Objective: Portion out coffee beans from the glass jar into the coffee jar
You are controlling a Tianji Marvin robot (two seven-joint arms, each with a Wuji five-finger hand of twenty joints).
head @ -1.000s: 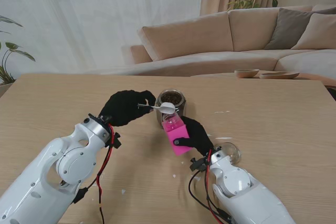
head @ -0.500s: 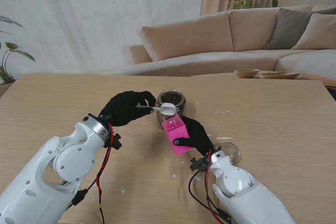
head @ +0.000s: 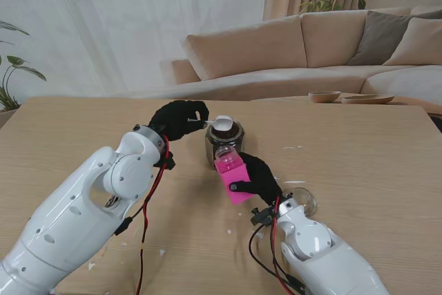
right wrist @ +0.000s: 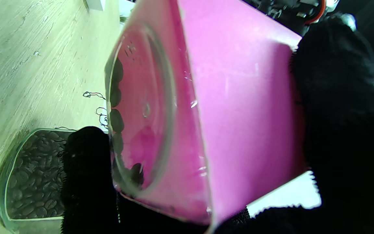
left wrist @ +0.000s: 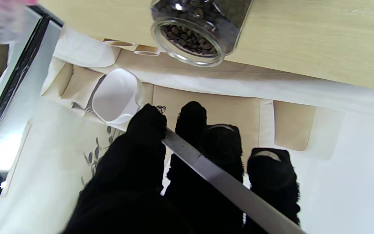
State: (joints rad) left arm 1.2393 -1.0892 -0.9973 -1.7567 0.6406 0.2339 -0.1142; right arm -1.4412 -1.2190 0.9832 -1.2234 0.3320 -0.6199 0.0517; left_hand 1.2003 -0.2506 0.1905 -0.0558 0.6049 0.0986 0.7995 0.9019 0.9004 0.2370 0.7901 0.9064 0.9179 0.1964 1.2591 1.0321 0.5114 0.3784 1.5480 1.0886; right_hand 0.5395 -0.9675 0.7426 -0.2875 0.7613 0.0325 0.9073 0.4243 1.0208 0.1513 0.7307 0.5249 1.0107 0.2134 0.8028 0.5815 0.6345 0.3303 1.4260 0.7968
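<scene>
The left hand (head: 176, 119) pinches a spoon (head: 219, 123), handle level, bowl pointing right over the glass jar (head: 224, 141). The right hand (head: 259, 177) grips the tilted pink coffee jar (head: 231, 173), mouth facing away from it toward that jar.

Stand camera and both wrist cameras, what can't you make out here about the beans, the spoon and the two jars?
- White spoon in the left hand: the stand view is too small to show beans; the left wrist view shows only one pale, featureless face of its bowl.
- Pink coffee jar: its bean count; the right hand and frame edge hide part.
- Round glass jar: the pink jar hides its base.
</scene>
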